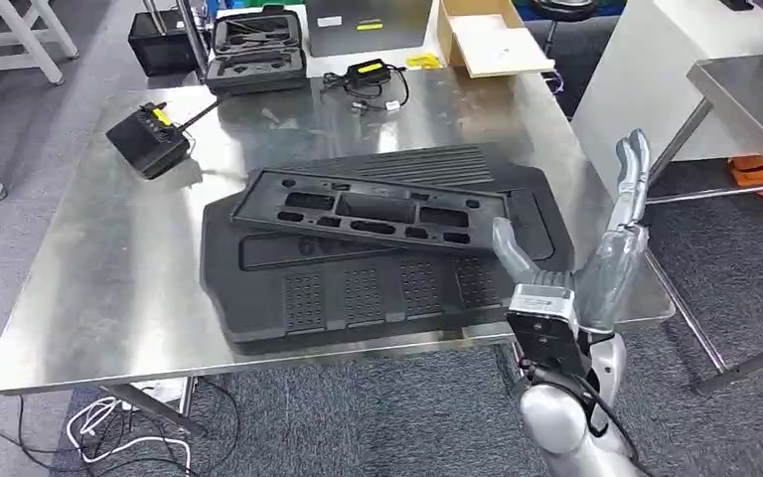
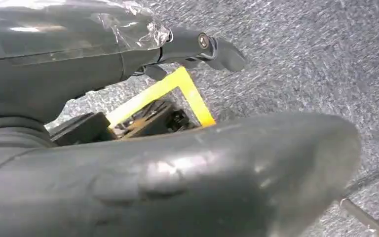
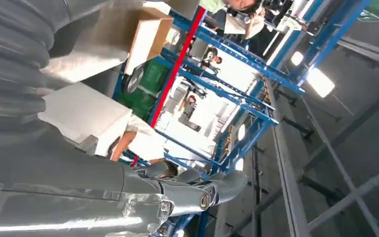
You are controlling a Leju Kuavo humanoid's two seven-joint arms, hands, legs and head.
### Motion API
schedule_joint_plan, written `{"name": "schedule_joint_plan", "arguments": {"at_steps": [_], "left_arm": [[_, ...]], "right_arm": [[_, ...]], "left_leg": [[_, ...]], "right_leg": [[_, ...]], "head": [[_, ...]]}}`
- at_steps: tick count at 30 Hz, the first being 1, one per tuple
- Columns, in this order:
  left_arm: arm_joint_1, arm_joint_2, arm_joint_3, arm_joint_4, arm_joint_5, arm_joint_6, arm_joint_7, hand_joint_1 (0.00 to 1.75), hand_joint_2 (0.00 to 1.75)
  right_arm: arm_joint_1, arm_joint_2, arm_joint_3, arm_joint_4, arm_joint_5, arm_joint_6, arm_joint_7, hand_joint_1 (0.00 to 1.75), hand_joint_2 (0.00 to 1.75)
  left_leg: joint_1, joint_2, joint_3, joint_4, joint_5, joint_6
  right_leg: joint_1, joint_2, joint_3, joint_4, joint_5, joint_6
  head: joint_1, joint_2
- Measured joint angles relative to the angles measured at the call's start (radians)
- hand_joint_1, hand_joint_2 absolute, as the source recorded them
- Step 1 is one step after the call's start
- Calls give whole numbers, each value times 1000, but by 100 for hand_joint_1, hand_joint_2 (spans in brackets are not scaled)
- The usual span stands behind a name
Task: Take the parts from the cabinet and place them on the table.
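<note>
A: How is the nearest arm posed?

B: The right robot hand [image 1: 596,253] is seen raised at the near right corner of the counter [image 1: 79,268], palm turned inward, fingers straight and spread upward, thumb angled toward the parts; nothing is held in it. In the right wrist view its fingers [image 3: 197,195] are extended against blue racking and ceiling lights.

A: And the left robot hand?

B: The left robot hand [image 2: 177,173] is shown hanging over grey carpet; one dark finger [image 2: 202,47] is stretched out and nothing is seen in it, but whether the rest is spread or curled cannot be told.

A: Where are the parts?

B: A large black panel [image 1: 378,283] is laid flat on the counter, long axis running left to right, its near edge at the counter's front edge. A narrower black frame [image 1: 358,214] is rested on top, tilted slightly, its right end dipping toward the right robot hand.

A: Farther back?

B: A black box with an antenna is seen at far left, and open black cases [image 1: 256,45] beyond.
</note>
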Motion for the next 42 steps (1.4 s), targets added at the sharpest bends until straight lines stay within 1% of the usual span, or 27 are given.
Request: {"name": "schedule_joint_plan", "arguments": {"at_steps": [1,2,4,6,7,8,10,11,14,16,18,20,21,23,26,27,30,31,32,33,35,36,37,38,39,41,42], "left_arm": [[0,-1,0,0,0,0,-1,0,0],[-1,-1,0,0,1,0,-2,0,0],[-2,-1,0,1,2,2,-3,0,0],[0,-1,0,1,2,2,-3,0,0],[1,-1,0,1,2,2,-3,0,0],[1,-1,0,1,2,2,-3,0,0],[1,-2,0,1,3,2,-3,0,0],[1,-2,0,1,3,2,-3,0,0],[1,-2,0,1,4,2,-4,0,0],[3,-2,0,1,4,2,-4,0,0],[5,-2,0,1,5,2,-4,0,0],[6,-2,0,1,4,2,-4,0,0],[7,-2,0,1,3,-1,-4,0,0],[8,-2,0,1,2,-6,-3,0,0],[6,-2,0,1,0,-8,-4,0,0],[5,-2,0,2,0,-8,-3,0,0],[6,-2,0,3,0,-9,-3,0,0],[6,-2,0,3,0,-9,-3,0,0],[4,-3,0,3,0,-9,-3,0,0],[4,-3,0,4,0,-8,-3,0,0],[4,-3,0,5,0,-9,-3,0,0],[5,-3,0,5,0,-9,-3,0,0],[6,-3,0,5,0,-9,-3,0,0],[6,-3,0,6,0,-9,-3,0,0],[6,-3,0,6,0,-9,-3,0,0],[6,-3,0,6,0,-9,-3,0,0],[5,-3,0,6,0,-9,-3,0,0]], "right_arm": [[0,-1,0,0,0,0,0,0,175],[0,-4,0,0,-1,0,0,0,175],[-1,-5,0,0,-1,0,0,0,175],[1,-7,0,0,-1,0,3,0,175],[1,-8,0,0,-1,0,5,0,175],[1,-9,0,0,-1,0,6,0,175],[-1,-10,1,0,-1,0,6,0,175],[-3,-10,1,0,-1,0,6,0,175],[-3,-10,2,0,1,0,9,0,175],[-3,-11,1,0,2,0,14,0,175],[-5,-11,2,0,5,0,17,0,175],[-3,-11,2,0,6,0,19,0,175],[-2,-11,2,0,8,0,20,0,175],[2,-11,2,0,11,0,21,0,175],[3,-11,2,0,11,0,23,0,175],[2,-11,2,0,11,0,23,0,175],[3,-11,2,0,11,0,23,0,175],[3,-11,2,0,11,0,23,0,175],[4,-12,2,0,11,0,23,0,175],[2,-13,2,0,11,0,23,0,175],[6,-13,2,0,11,0,23,0,175],[7,-13,2,0,11,0,24,0,175],[8,-13,2,0,11,0,24,0,175],[8,-13,2,0,11,0,24,0,175],[7,-13,2,0,11,0,24,0,175],[6,-13,2,0,11,0,24,0,175],[5,-13,2,0,11,0,24,0,175]], "left_leg": [[13,4,0,-16,13,9],[11,7,-5,-18,21,15],[10,8,-21,-17,30,26],[8,9,-39,-11,37,27],[8,9,-47,-6,40,26],[8,9,-54,-1,41,25],[9,9,-63,11,43,22],[8,9,-68,16,43,18],[4,7,-75,22,54,-2],[3,7,-78,23,57,-14],[8,2,-102,89,-14,-28],[14,2,-153,237,-104,-38],[16,3,-171,301,-129,-42],[16,2,-142,285,-102,-41],[15,-1,16,30,-6,-25],[9,-3,33,-8,-17,-21],[3,-2,18,-9,-5,-12],[9,-1,16,-20,5,-1],[14,6,14,-26,14,7],[14,6,5,-27,22,18],[11,8,-13,-26,32,25],[10,8,-23,-24,37,25],[9,8,-33,-20,42,24],[10,8,-41,-16,45,22],[11,8,-49,-10,47,20],[11,8,-60,6,48,17],[6,8,-67,13,48,10]], "right_leg": [[1,0,-4,8,-9,4],[1,1,-12,30,-40,7],[0,1,-61,164,-141,12],[0,1,-99,290,-195,17],[0,1,-91,294,-186,19],[-1,1,-59,252,-156,19],[-3,0,53,71,-82,15],[-3,-1,84,4,-91,12],[5,3,79,-2,-78,3],[-2,1,73,-14,-65,-16],[-3,-2,63,-15,-52,-32],[-1,-3,47,-14,-42,-37],[-1,-4,39,-13,-36,-37],[0,-3,26,-11,-27,-34],[-1,-2,19,-8,-19,-27],[4,-2,15,-6,-15,-20],[-1,-2,12,-11,-1,0],[4,-2,11,-12,3,6],[-2,-1,8,1,-17,8],[-1,0,-12,44,-63,12],[-2,0,-70,195,-154,19],[-1,0,-95,265,-183,22],[-1,0,-101,299,-189,24],[-2,0,-83,280,-172,25],[-3,0,-36,213,-136,24],[-4,-1,72,29,-66,20],[-1,-1,87,-8,-84,16]], "head": [[0,0],[4,0],[14,0],[17,0],[18,0],[20,0],[28,0],[32,0],[31,0],[32,0],[21,0],[7,0],[5,0],[2,0],[-3,0],[-5,0],[-5,0],[-4,0],[-5,0],[2,0],[7,0],[8,0],[8,0],[8,0],[8,0],[12,0],[16,0]]}}
